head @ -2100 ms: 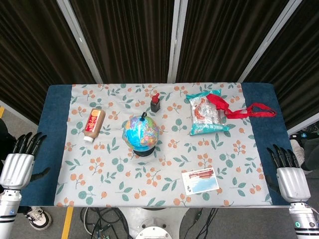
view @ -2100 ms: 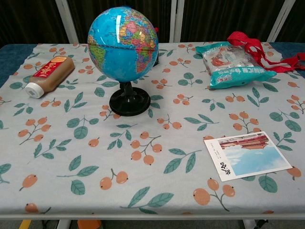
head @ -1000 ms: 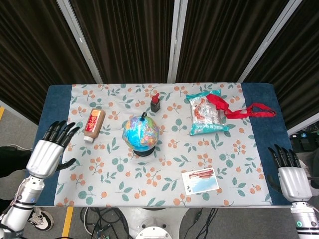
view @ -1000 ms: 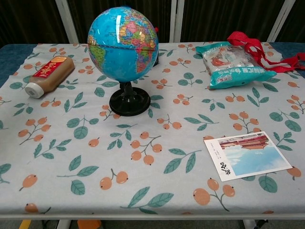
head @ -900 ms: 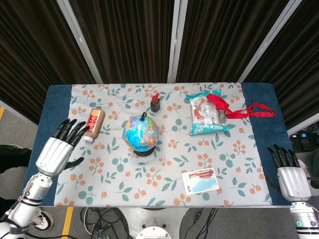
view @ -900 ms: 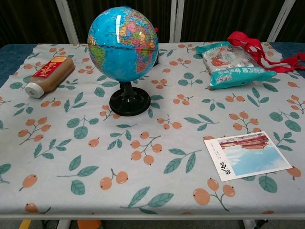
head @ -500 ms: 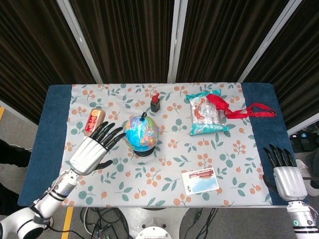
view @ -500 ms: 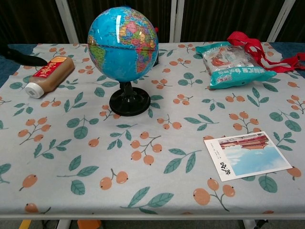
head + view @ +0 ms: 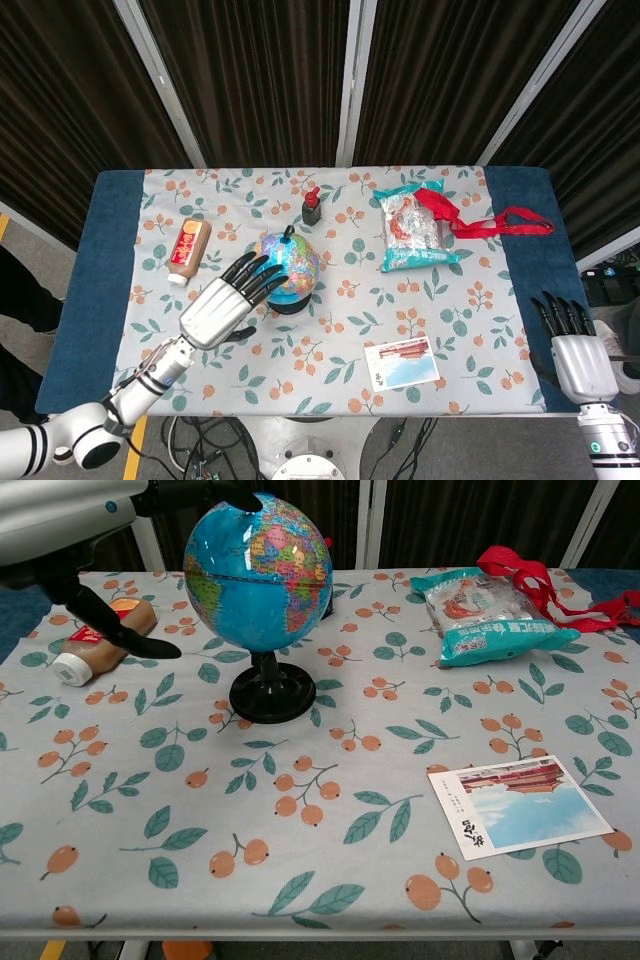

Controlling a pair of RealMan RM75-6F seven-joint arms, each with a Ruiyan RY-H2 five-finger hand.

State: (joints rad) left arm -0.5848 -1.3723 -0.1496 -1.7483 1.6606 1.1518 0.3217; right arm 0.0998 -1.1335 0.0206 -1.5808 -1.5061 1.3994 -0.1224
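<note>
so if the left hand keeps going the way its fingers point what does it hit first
Most likely the globe: the left hand is open, its fingers aimed at the ball from the left. Whether it touches already is unclear.

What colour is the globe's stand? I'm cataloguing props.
Black, clearest in the chest view: the round plastic base.

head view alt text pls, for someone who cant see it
The robot's open left hand reaches over a floral-cloth table with fingers spread at a small globe. A brown bottle, a snack bag and a postcard lie around it; the right hand waits at the table's edge.
</note>
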